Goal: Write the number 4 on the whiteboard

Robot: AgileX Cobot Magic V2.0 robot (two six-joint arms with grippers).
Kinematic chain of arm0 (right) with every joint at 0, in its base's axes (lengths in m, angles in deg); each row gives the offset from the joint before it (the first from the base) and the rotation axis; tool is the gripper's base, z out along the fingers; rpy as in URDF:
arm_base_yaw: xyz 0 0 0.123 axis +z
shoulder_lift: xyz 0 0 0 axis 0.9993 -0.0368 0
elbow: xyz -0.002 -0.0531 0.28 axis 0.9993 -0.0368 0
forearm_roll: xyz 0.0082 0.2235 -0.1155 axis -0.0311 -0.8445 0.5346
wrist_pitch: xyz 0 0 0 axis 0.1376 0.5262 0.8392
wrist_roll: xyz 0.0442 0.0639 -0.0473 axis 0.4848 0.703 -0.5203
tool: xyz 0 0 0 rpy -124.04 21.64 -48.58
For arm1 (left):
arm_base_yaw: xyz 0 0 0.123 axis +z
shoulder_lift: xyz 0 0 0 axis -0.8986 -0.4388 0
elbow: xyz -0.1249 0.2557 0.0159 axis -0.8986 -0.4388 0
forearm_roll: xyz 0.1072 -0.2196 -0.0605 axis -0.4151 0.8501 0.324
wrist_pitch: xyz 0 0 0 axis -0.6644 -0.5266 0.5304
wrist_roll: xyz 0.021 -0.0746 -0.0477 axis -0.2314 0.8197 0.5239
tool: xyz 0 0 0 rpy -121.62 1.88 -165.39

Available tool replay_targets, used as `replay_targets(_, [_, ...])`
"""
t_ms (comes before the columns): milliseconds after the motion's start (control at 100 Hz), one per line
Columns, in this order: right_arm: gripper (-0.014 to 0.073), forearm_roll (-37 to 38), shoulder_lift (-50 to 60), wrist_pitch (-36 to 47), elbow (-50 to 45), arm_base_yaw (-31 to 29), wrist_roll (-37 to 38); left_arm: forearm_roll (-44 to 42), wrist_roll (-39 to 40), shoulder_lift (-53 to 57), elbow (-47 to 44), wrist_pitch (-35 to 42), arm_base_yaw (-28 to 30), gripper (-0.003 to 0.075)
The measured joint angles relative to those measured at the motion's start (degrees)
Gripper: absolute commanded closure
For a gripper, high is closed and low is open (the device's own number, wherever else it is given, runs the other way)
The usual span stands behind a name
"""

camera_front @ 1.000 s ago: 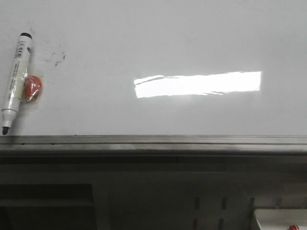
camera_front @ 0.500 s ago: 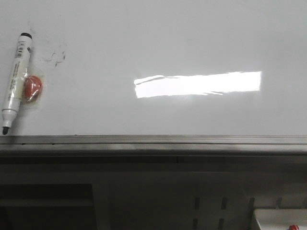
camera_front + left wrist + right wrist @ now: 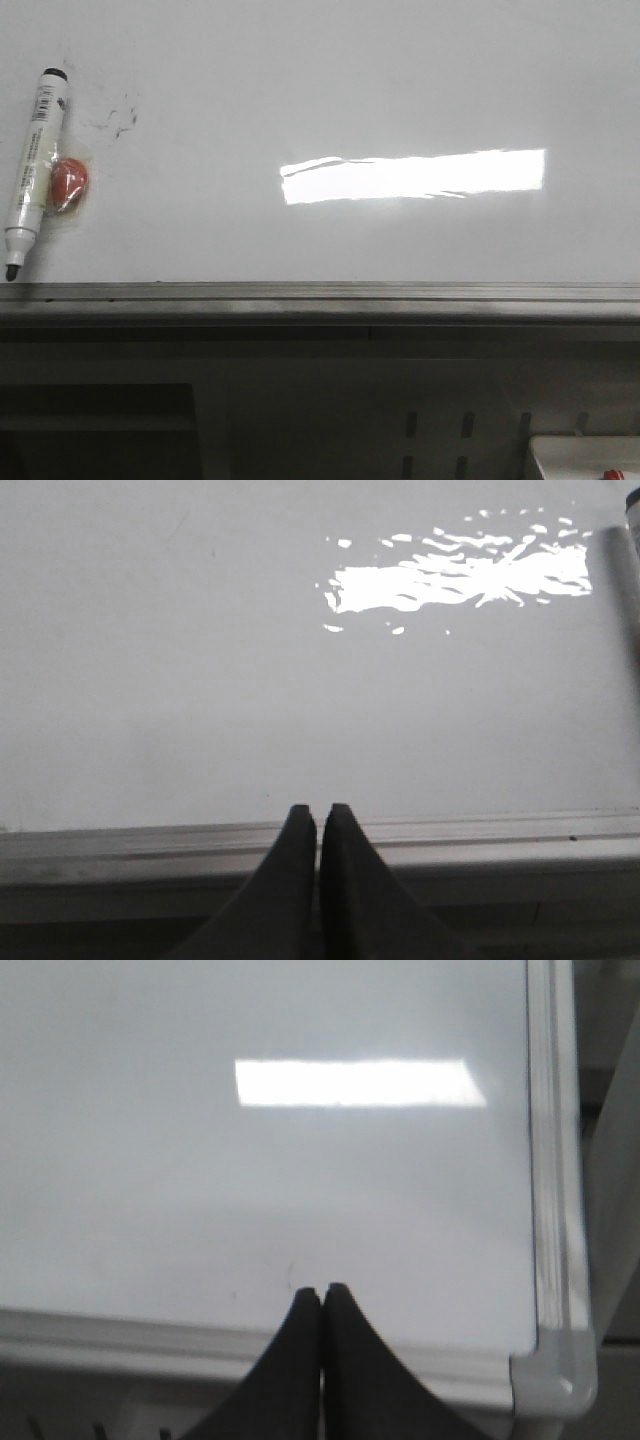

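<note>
The whiteboard (image 3: 330,90) lies flat, glossy white, with a bright rectangular reflection and a grey metal rail along its near edge. No number 4 shows on it; only faint dark smudges (image 3: 118,118) sit at its left. A white marker with a black cap (image 3: 32,165) lies at the far left beside a small red object (image 3: 68,183). My left gripper (image 3: 318,812) is shut and empty over the near rail (image 3: 480,830). My right gripper (image 3: 321,1290) is shut and empty near the board's right front corner (image 3: 555,1375). Neither gripper shows in the front view.
Below the rail in the front view is a dark frame with slotted panels (image 3: 435,440), and a white box corner with a red spot (image 3: 585,455) at the lower right. The marker's edge (image 3: 630,570) shows in the left wrist view.
</note>
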Motion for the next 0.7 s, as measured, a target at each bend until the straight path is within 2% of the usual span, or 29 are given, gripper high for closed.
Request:
replay_targets(220, [0.0658, 0.0, 0.0, 8.6, 0.0, 0.0, 0.0, -0.2, 0.0, 0.0, 0.0, 1.6, 0.0, 0.0741])
replay_targets(520, [0.0658, -2.6, -0.4, 2.8, 0.0, 0.0, 0.0, 0.5, 0.0, 0.0, 0.2, 5.8, 0.0, 0.0741])
replay_targets(700, [0.0658, -5.3, -11.5, 1.1, 2.9, 0.0, 0.0, -1.2, 0.0, -5.3, 6.6, 0.3, 0.8, 0.0741])
